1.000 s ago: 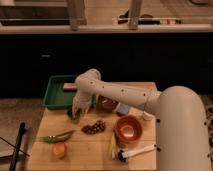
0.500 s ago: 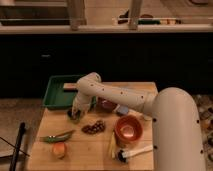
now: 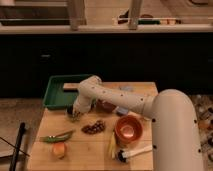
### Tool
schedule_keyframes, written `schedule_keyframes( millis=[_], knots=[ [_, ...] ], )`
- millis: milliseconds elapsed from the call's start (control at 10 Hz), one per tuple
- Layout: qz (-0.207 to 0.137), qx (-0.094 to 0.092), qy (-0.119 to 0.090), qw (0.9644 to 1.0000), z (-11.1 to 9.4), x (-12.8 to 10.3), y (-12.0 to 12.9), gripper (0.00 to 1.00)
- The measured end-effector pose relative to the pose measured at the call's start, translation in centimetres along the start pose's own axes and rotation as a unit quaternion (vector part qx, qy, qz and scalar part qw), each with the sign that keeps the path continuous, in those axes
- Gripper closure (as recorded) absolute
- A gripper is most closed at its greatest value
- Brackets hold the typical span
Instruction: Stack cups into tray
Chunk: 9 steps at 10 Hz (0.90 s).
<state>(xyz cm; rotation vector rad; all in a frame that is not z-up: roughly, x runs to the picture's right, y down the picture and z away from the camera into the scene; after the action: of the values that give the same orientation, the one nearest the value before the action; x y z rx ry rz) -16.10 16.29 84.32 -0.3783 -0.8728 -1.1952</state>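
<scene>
Dim kitchen, dark cabinets behind, and a wooden surface (image 3: 95, 155) below me. Compared with a second ago the arm has sunk lower, bringing the claw (image 3: 75, 114) closer to the surface. A small pale cup (image 3: 76, 118) seems to sit right at the claw, mostly hidden. I cannot tell whether the claw is open or closed. I judge this as the grasp beginning. The green tray (image 3: 52, 95) lies just beyond the claw, to its left. The grapes (image 3: 93, 127) sit near its right, toward me.
</scene>
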Motion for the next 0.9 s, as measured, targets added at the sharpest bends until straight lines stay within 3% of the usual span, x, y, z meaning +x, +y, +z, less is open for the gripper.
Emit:
schedule_keyframes(
  millis=[100,900],
  knots=[
    [0.001,-0.002,0.002,1.0000,-0.2,-0.2,0.1,0.99],
    [-0.007,-0.041,0.015,0.9990,-3.8,-1.2,0.1,1.00]
  ],
)
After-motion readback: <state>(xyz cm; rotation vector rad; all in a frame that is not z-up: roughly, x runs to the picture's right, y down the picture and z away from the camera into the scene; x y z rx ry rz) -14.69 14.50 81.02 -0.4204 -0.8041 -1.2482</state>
